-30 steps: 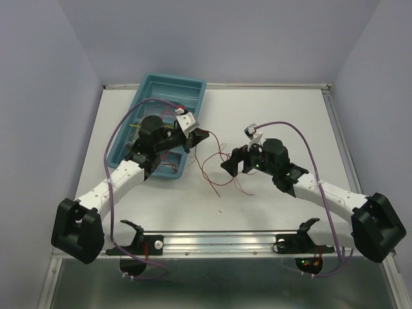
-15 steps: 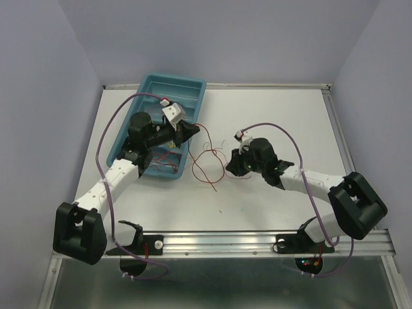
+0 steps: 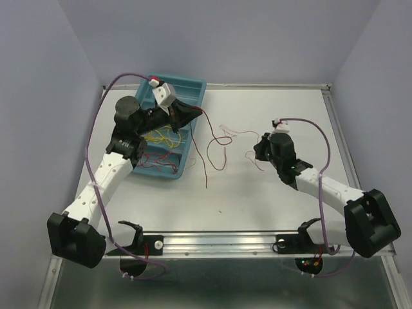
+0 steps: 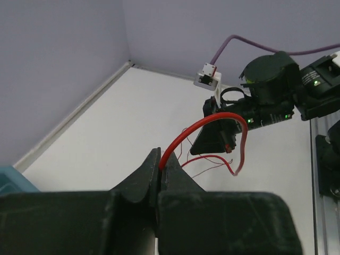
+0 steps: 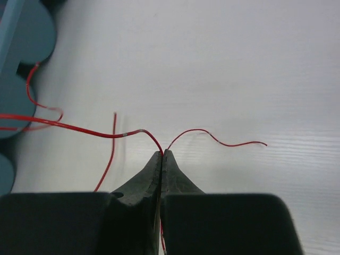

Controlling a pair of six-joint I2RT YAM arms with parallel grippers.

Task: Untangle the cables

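The cables are thin red and yellow wires. My left gripper hangs above the teal tray's right edge, shut on a red cable that trails down onto the table. In the left wrist view the same red cable arches up out of the closed left gripper. My right gripper is low over the table's middle right, shut on a red cable that leaves the closed right gripper on both sides. A loose red tangle lies between the two grippers.
The teal tray at the back left holds yellow wires and more red wires. Part of the tray shows at the left of the right wrist view. Purple cords run along both arms. A metal rail crosses the near edge.
My right gripper went from open to shut on a red cable and pulled to the right. The left arm rose and drew back over the tray, stretching its red cable out of the tangle.
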